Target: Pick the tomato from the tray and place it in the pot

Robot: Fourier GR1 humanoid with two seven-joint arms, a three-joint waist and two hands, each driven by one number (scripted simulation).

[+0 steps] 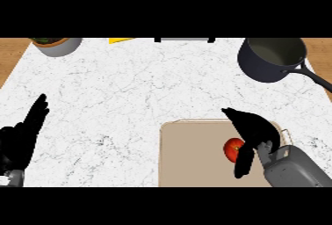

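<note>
Tomato (231, 149) lies on the tray (188, 154), at the left edge of the right robot hand (259, 129), whose fingers are spread, uncurled. The tomato is roundish, and its green stem end faces up.

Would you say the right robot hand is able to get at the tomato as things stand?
Probably yes: the right robot hand is right at the tomato on the tray, with nothing between them.

Right hand (258, 131) beside the tomato (231, 149)
It hangs open over the tray (191, 154); the pot (272, 59) stands well apart on the surface (130, 96); left hand (23, 136) rests open.
</note>
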